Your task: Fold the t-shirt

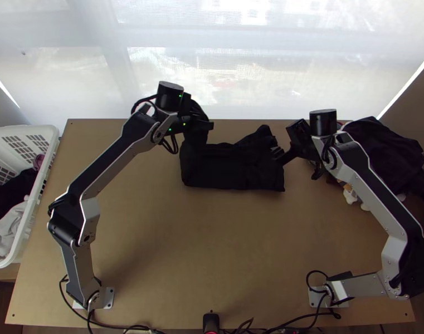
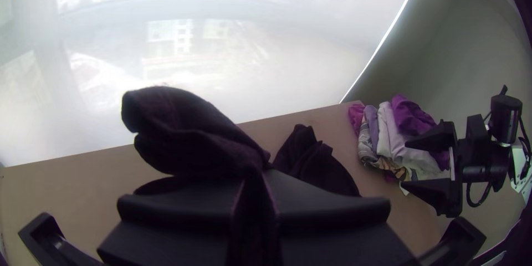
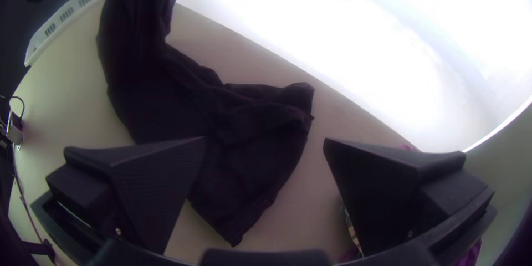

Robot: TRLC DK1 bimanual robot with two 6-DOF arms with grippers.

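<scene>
Black tee [image 1: 231, 170] hangs from L hand [image 1: 208, 126], rest on tbl [image 1: 212, 239].

The T-shirt [image 1: 234, 170] is of black colour, the counter [image 1: 184, 250] is light brown. At nine o'clock in the top view, the basket [image 1: 33, 206] is white. At three o'clock, the clothes [image 2: 410, 115] are purple, lilac, white, black, and some grey-patterned.

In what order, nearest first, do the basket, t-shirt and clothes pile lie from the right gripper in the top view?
1. T-shirt: right by the right gripper, leftward.
2. Clothes pile: table's right side.
3. Basket: table's left edge.
</scene>
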